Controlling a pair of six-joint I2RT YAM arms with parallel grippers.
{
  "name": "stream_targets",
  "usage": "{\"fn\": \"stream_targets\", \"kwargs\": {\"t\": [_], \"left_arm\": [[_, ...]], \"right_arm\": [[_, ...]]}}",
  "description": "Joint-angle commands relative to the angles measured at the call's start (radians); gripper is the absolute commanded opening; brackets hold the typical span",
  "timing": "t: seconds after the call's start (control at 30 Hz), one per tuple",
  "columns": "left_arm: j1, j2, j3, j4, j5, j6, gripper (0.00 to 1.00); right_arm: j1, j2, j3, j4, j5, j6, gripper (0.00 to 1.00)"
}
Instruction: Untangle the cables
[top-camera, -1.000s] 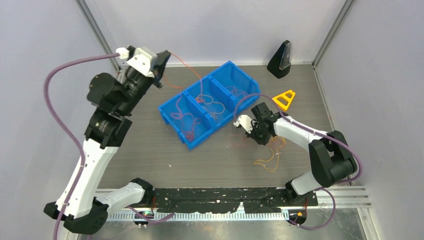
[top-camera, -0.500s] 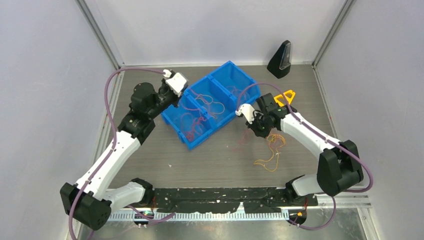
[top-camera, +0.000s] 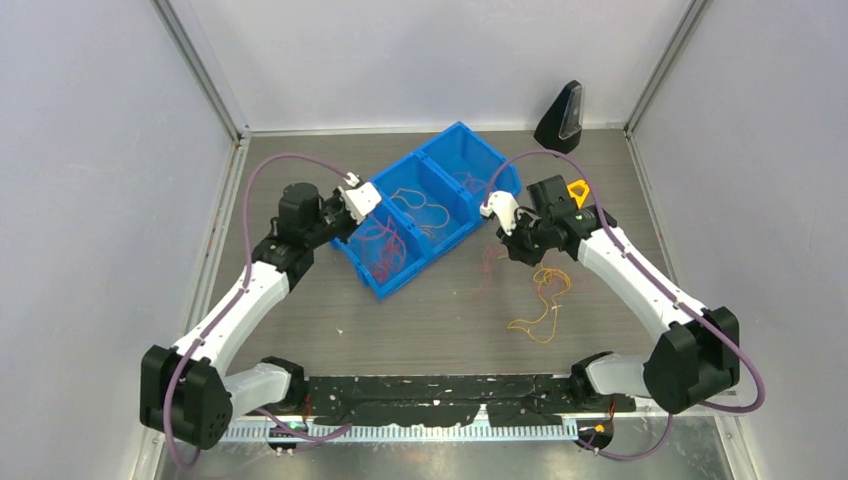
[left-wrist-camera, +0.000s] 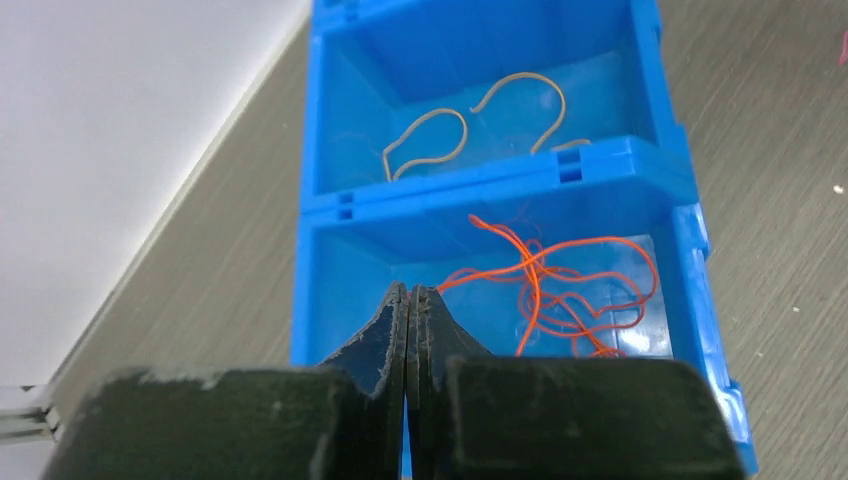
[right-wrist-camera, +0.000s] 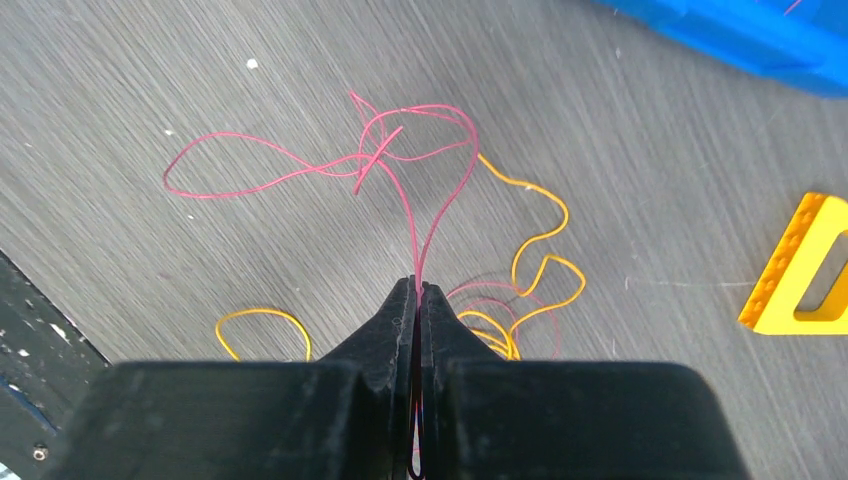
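The blue bin's (top-camera: 393, 286) near compartment holds a tangled orange-red cable (left-wrist-camera: 560, 290), pinched by our closed left gripper (left-wrist-camera: 410, 290); the middle one holds tan loops (left-wrist-camera: 440, 150). Right of the bin, our right gripper (right-wrist-camera: 417, 285) clamps a pink-red cable (right-wrist-camera: 300, 175) trailing near-left, beside a yellow cable (top-camera: 545, 300).

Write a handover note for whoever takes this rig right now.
Grippers: left gripper shut on the red-orange cable; right gripper shut on the pink-red cable.
Where: the red-orange cable lies bunched in the blue bin, end compartment. The pink-red cable's loops lie on the table, crossing the yellow cable.
Done: a tan cable lies alone in the next compartment.
Left: probably pull pink-red clear of yellow, then bin both.
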Motion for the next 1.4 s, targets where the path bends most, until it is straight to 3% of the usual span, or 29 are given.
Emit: {"fn": "stream_targets", "kwargs": {"t": [0.0,0.1,0.2,0.33,0.57,0.87,1.07,1.2,1.37], "left_arm": [[0.005,0.045,0.032,-0.052,0.066,0.074,0.0],[0.005,0.082,0.112,-0.145,0.119,0.01,0.37],[0.005,0.07,0.198,-0.197,0.17,-0.104,0.62],[-0.018,0.014,0.264,-0.194,0.283,-0.232,0.77],[-0.23,0.01,0.293,-0.176,0.304,-0.359,0.99],[-0.334,0.141,0.34,-0.017,0.259,-0.559,1.0],[-0.348,0.161,0.282,0.013,0.329,-0.682,0.99],[-0.376,0.117,0.156,0.166,0.315,-0.716,0.99],[-0.412,0.169,0.163,0.266,0.302,-0.825,1.0]], "right_arm": [[-0.004,-0.048,0.065,0.003,-0.1,0.029,0.06],[-0.004,-0.059,0.092,0.006,-0.149,0.046,0.06],[-0.004,-0.079,0.117,0.008,-0.205,0.062,0.06],[-0.004,-0.114,0.149,0.029,-0.284,0.108,0.05],[-0.004,-0.12,0.217,0.096,-0.422,0.222,0.06],[-0.002,-0.142,0.255,0.135,-0.539,0.293,0.06],[-0.002,-0.181,0.234,0.188,-0.456,0.353,0.05],[-0.002,-0.197,0.204,0.256,-0.411,0.431,0.06],[-0.002,-0.195,0.189,0.305,-0.403,0.506,0.05]]}}
